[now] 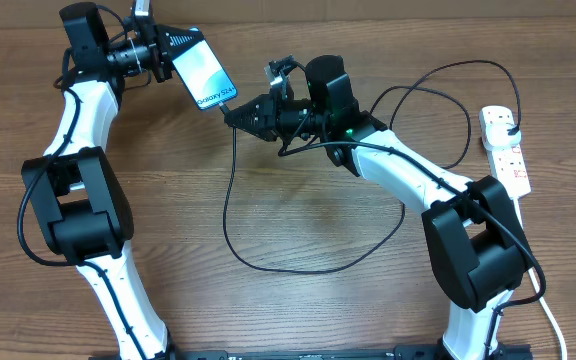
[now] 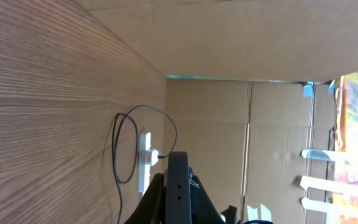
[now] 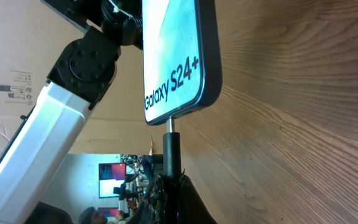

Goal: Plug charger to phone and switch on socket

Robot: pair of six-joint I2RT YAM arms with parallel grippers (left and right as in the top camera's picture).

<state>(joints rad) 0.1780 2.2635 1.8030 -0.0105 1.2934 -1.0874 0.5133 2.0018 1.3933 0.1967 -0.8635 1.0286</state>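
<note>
Right pincer [image 1: 244, 112] is shut tight on the tip of the charger [image 3: 171, 148], which pokes at the bottom edge of the phone [image 3: 173, 56]. Left pincer [image 1: 166, 52] grips the phone up above the counter [image 1: 318, 220]. Tip and phone line up, end to end.

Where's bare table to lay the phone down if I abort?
Free: the table between the left arm and the charger loop; inside that loop; below it, between the arm bases. Crowded: beside the socket, where cable coils, and around the phone and right pincer.
</note>
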